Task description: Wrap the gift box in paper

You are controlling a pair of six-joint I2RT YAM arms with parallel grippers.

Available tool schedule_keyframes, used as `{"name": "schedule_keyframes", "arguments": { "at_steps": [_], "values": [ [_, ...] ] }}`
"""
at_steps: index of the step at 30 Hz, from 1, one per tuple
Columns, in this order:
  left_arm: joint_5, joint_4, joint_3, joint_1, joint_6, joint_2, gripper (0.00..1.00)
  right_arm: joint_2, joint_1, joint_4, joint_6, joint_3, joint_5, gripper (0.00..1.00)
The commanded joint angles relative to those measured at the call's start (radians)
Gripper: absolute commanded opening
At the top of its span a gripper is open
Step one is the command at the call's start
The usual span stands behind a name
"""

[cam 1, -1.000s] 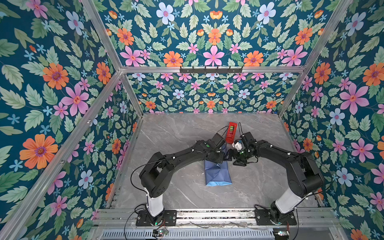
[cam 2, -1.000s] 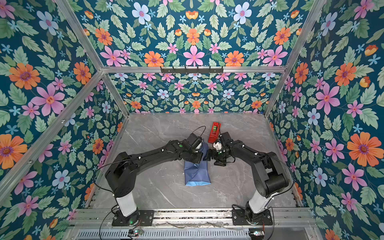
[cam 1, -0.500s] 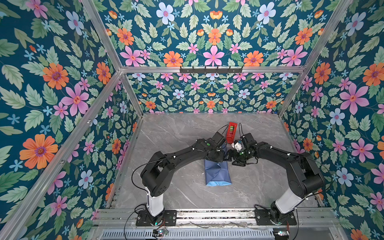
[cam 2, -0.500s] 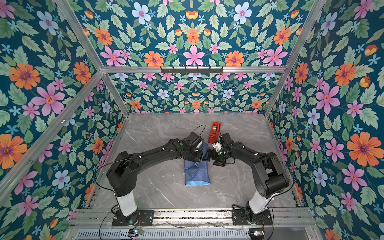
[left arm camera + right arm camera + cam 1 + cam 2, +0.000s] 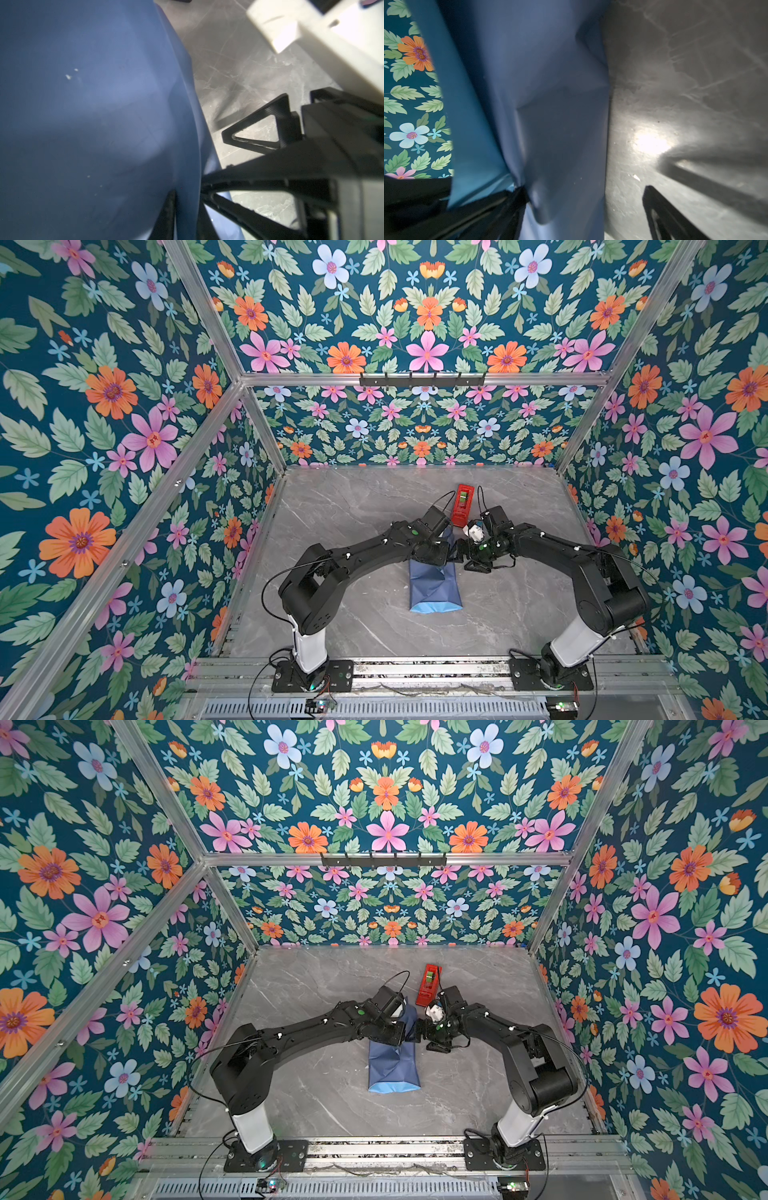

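The paper (image 5: 434,587) beside the black plastic jaws is smooth, matt and creased, and the tabletop (image 5: 353,510) under them looks like shiny grey stone.

A grey, marble-veined bench (image 5: 353,510) carries a creased slate-blue bundle of paper (image 5: 434,585) near its middle, with lighter blue along the near edge. A red tape dispenser (image 5: 463,506) stands near its far end. A pale fleck (image 5: 636,177), perhaps a scrap, lies near the paper.

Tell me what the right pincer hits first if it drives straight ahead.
The right pincer would most likely meet the paper first: its dark blue folds stand directly ahead, between the open jaws. How far is unclear.
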Motion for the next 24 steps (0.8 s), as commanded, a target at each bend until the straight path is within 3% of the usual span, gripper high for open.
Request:
{"name": "schedule_keyframes", "arguments": {
  "at_steps": [1, 14, 24],
  "values": [
    [0.009, 0.000, -0.034, -0.002, -0.011, 0.006, 0.27, 0.003, 0.001, -0.093, -0.013, 0.000, 0.097, 0.88],
    [0.056, 0.084, -0.100, -0.001, -0.043, -0.013, 0.45, -0.050, -0.012, -0.093, 0.016, 0.024, 0.066, 0.88],
    [0.092, 0.132, -0.123, -0.001, -0.054, -0.020, 0.58, -0.047, -0.086, -0.093, 0.021, 0.082, 0.066, 0.88]
  ]
}}
